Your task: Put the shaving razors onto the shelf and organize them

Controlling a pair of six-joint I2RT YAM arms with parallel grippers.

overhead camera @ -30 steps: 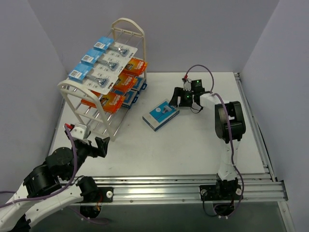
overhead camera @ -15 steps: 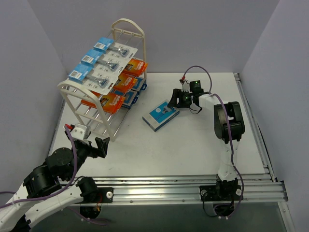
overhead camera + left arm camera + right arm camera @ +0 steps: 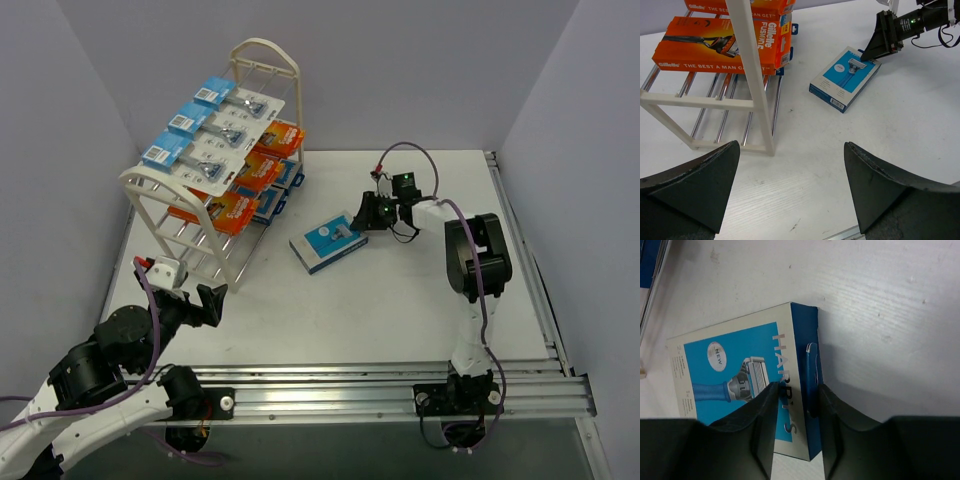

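Blue-and-white razor box (image 3: 328, 243) lies flat, face up, on the table (image 3: 400, 310), well apart from the shelf (image 3: 140, 185) and the only pack not on it. In the top view its long axis runs diagonally, lower-left to upper-right. The hang-tab end and printed razor head point toward the right gripper (image 3: 362, 217), and the other end points toward the shelf foot. In the right wrist view the right gripper's fingers (image 3: 765, 415) stand drawn close together, straddling the box's tab-end edge, one over the printed face and one by the blue side wall. Firm pad contact can't be confirmed, and the box sits on the table. The step looks like grasping the last loose pack. The next move likely needs a secure pinch on that thin edge, a lift without the box pivoting, then a carry left to a tier with free rods, aligned with its neighbours. The shelf holds white blister cards (image 3: 215, 135) on the top tier and orange boxes (image 3: 240, 205) below, with blue boxes (image 3: 280, 195) behind them. The left gripper (image 3: 790, 195) is spread wide, empty, hovering near the shelf's near post.
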